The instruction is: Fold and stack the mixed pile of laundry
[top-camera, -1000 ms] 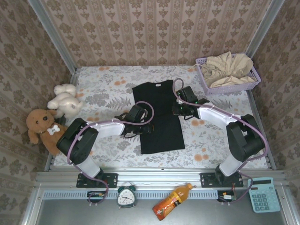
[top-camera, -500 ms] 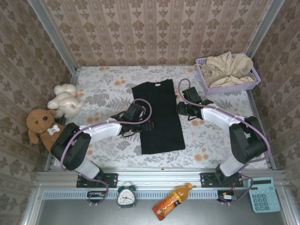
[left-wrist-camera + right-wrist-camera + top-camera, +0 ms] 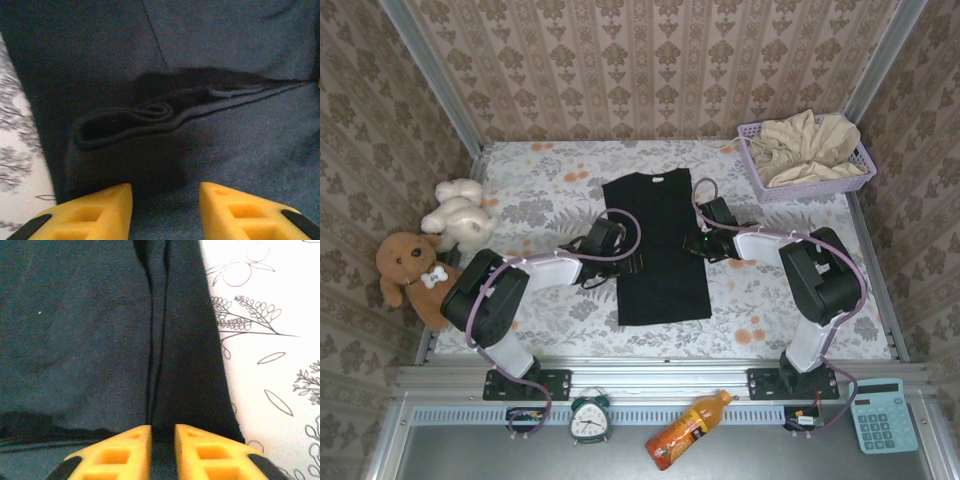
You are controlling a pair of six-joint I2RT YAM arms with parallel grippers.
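A black T-shirt [image 3: 660,250] lies flat on the floral table cover, folded into a long narrow rectangle. My left gripper [image 3: 618,262] rests at its left edge. In the left wrist view this gripper [image 3: 165,200] is open over the dark cloth [image 3: 225,60], just short of a tucked sleeve fold [image 3: 150,112]. My right gripper [image 3: 698,243] sits at the shirt's right edge. In the right wrist view its jaws [image 3: 162,437] stand a narrow gap apart over the folded edge [image 3: 185,365]. The beige garment [image 3: 805,145] lies bunched in the lavender basket [image 3: 815,186].
A white plush [image 3: 460,212] and a brown plush [image 3: 410,270] sit at the table's left edge. A clock [image 3: 588,418], an orange bottle [image 3: 685,430] and a calculator [image 3: 882,415] lie on the front ledge. Bare floral cover [image 3: 540,190] flanks the shirt.
Right arm's elbow has swung inward and its gripper has slid slightly nearer along the shirt's right edge. Left gripper shifted a little away from me. The shirt lies as before.
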